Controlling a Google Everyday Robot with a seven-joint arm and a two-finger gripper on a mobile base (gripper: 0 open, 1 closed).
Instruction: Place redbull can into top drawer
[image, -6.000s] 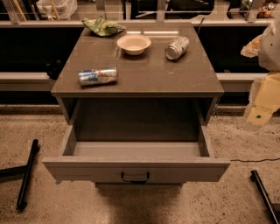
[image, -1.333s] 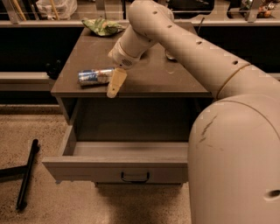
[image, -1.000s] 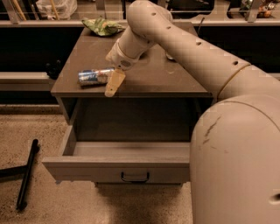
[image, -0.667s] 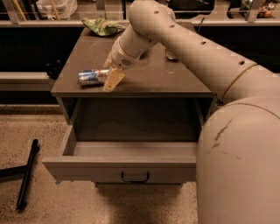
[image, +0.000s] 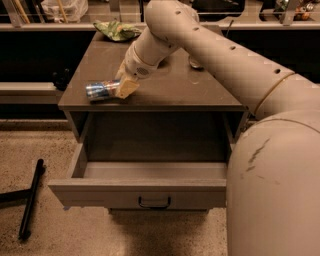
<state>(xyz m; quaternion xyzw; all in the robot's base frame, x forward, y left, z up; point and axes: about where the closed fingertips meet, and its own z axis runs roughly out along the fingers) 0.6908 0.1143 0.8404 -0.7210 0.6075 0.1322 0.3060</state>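
The redbull can (image: 99, 90) lies on its side near the front left corner of the cabinet top (image: 175, 92); it is blue and silver. My gripper (image: 126, 86) is down at the can's right end, touching or overlapping it, with the arm reaching in from the right. The top drawer (image: 100, 194) is pulled open below, its inside bare, with a dark bail handle (image: 154, 202) at the centre of the front panel.
A green crumpled bag (image: 116, 29) lies at the back left of the top. A silver can (image: 194, 62) peeks out behind my arm. A black pole (image: 31, 197) lies on the floor at left. My arm fills the right side.
My gripper has moved left and down, from well right of the can to its right end. The can has shifted slightly left; the drawer has not moved.
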